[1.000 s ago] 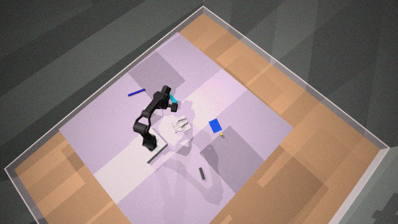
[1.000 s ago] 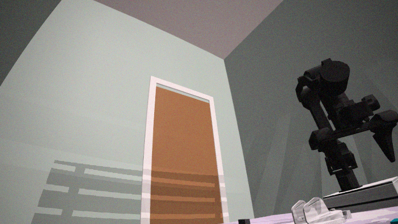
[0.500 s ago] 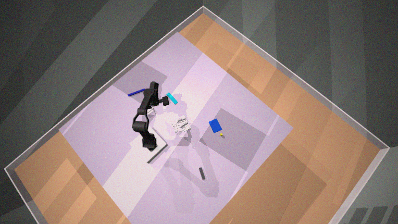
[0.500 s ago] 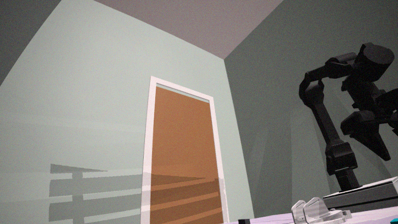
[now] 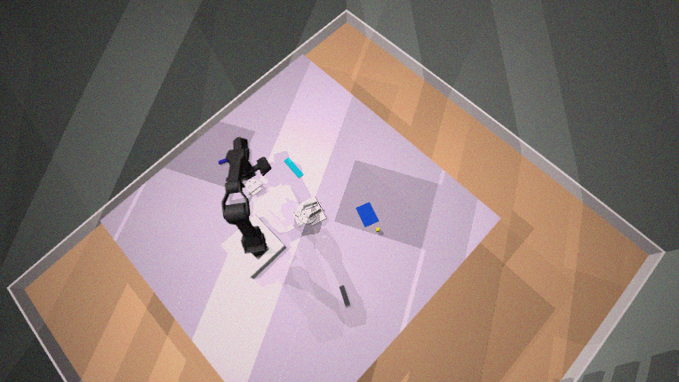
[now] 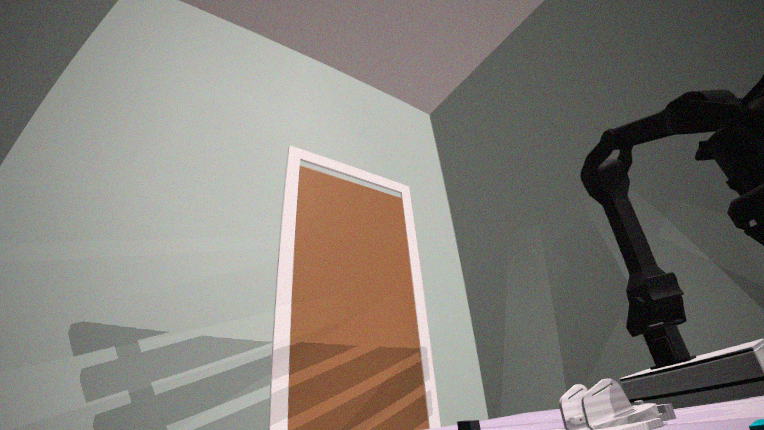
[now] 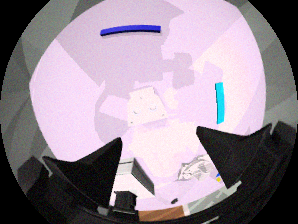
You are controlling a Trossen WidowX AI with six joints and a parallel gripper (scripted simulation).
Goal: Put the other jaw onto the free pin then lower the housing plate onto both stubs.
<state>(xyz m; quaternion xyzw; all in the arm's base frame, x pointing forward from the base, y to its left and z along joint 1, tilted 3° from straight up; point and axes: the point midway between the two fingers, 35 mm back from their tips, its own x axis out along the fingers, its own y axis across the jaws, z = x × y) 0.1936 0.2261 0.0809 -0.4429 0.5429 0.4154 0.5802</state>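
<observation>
My gripper (image 7: 160, 136) is open with nothing between its fingers. It hangs above the table, near the housing plate; the arm hides the fingers in the top view. The housing plate (image 5: 254, 186) (image 7: 145, 106) is white with small holes and lies flat on the table, clear of the mechanism and just ahead of the fingertips in the wrist view. The white gripper mechanism (image 5: 309, 211) (image 6: 606, 408) (image 7: 197, 167) stands apart from it. Its two pale jaws (image 6: 573, 403) (image 6: 604, 403) stand side by side in the exterior view. Pin seating and tooth mesh cannot be told.
A cyan bar (image 5: 293, 167) (image 7: 220, 102) and a dark blue bar (image 5: 222, 161) (image 7: 131, 29) lie beyond the plate. A blue block (image 5: 367, 214), a small yellow piece (image 5: 378, 229) and a dark bar (image 5: 344, 295) lie farther off. The robot's base slab (image 5: 277, 242) is beside the mechanism.
</observation>
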